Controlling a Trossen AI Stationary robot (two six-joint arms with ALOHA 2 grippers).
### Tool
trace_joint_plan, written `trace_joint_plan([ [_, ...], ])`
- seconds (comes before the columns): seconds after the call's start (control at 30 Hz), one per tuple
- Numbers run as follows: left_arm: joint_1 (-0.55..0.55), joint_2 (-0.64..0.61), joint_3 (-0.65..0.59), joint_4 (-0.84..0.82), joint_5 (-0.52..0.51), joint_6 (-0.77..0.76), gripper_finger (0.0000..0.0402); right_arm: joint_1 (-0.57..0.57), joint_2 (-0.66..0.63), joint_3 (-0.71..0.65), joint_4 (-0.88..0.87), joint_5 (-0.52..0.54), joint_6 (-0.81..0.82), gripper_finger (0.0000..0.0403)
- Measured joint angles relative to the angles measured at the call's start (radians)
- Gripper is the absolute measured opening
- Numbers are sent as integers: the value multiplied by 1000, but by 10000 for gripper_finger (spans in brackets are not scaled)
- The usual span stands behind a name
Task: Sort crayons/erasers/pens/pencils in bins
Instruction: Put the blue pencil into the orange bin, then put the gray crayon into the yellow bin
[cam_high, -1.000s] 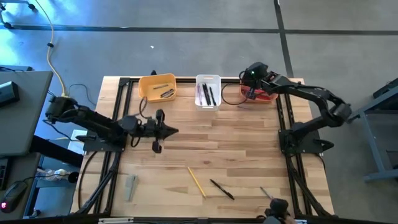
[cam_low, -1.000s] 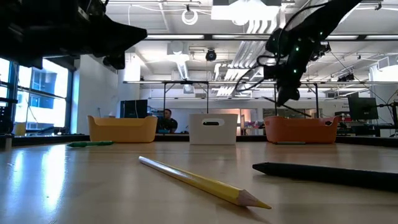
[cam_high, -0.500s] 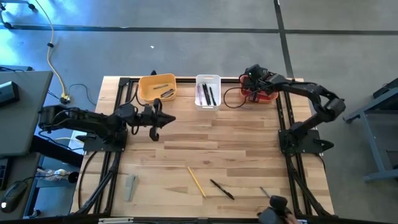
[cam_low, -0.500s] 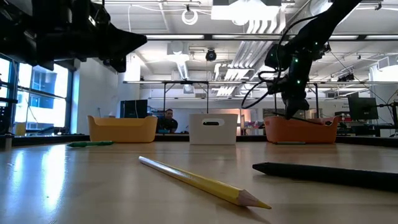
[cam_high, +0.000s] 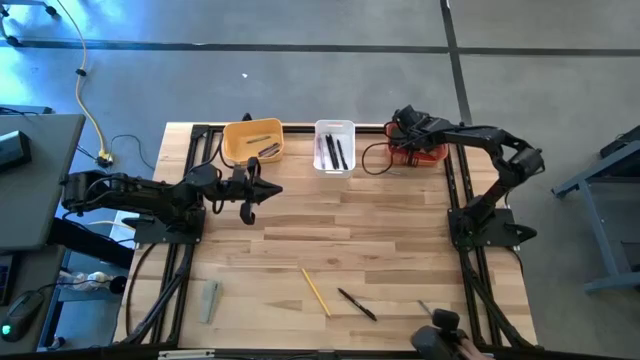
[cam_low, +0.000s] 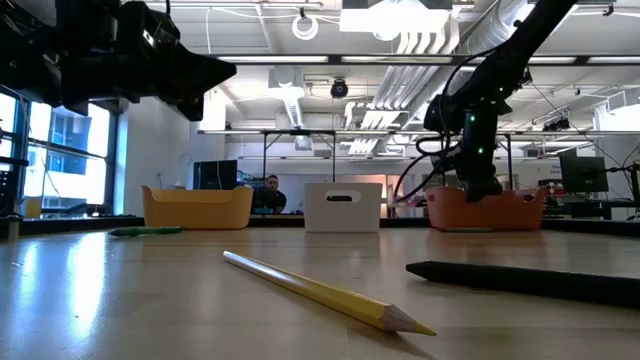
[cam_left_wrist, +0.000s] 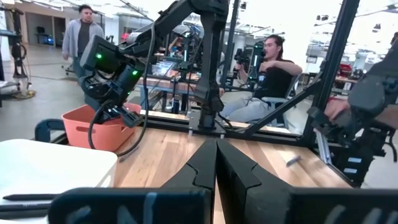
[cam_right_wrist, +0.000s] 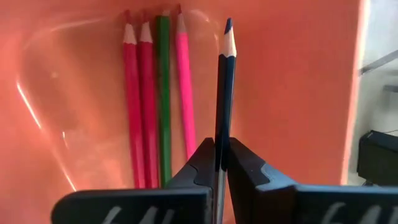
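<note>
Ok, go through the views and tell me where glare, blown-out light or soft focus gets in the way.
Low view: ceiling lights blow out, the left arm is a silhouette, the yellow pencil is soft up close. Right wrist view: a glare streak on the red-orange bin floor; the blue pencil in the right gripper is sharp. Left wrist view: background washed out.

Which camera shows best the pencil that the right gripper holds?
The right wrist view: the dark blue pencil stands pinched in the right gripper, above the red bin. In the other views the arm hides it.
</note>
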Motion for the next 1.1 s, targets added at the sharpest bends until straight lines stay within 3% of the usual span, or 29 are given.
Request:
trace_joint_plan([
  [0.37, 51, 0, 0, -9, 0, -36, 0, -1, 43, 0, 1, 15, -5, 10],
  [0.67, 61, 0, 0, -41, 63, -7, 0, 0, 43, 0, 1, 35, 25, 98],
  [0.8, 71, 0, 0, -69, 62, 56, 0, -1, 24, 0, -2, 62, 21, 119],
  [0.93, 100, 0, 0, -71, 75, 45, 0, 4, -45, 0, -2, 90, 20, 112],
  [1.1, 163, 0, 0, -74, 136, 46, 0, 11, -202, 0, -10, 63, 57, 58],
])
